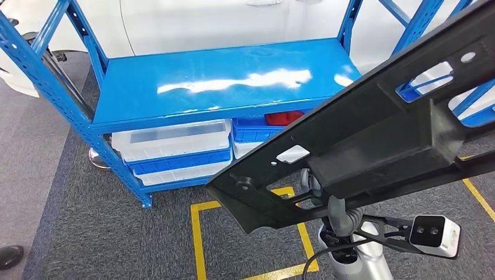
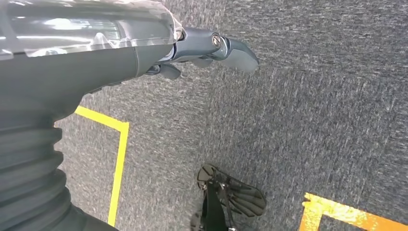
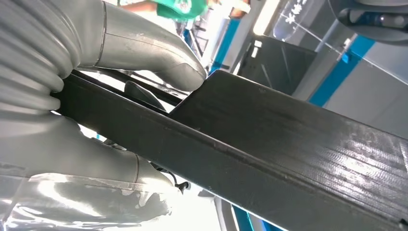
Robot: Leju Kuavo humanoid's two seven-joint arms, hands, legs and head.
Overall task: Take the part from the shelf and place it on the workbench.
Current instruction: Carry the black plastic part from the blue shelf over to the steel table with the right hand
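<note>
Blue shelf (image 1: 216, 81) behind; right hand (image 3: 96, 96) grips part (image 1: 373, 134).

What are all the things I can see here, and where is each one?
Part: one, black, long plastic panel with cut-outs, held up in front of the shelf.
Shelf: one, blue metal, bare glossy top board.
Bins: several, blue and white, stacked under the top board.
Red item: one, lying in a blue bin on the lower level.
Floor markings: yellow lines on grey carpet.
White car body: behind the shelf.
Shoe: one, dark, a person's, at the floor's edge.
Right hand: grey, grips the part.
Left hand: grey, hangs over the carpet, holding nothing.
</note>
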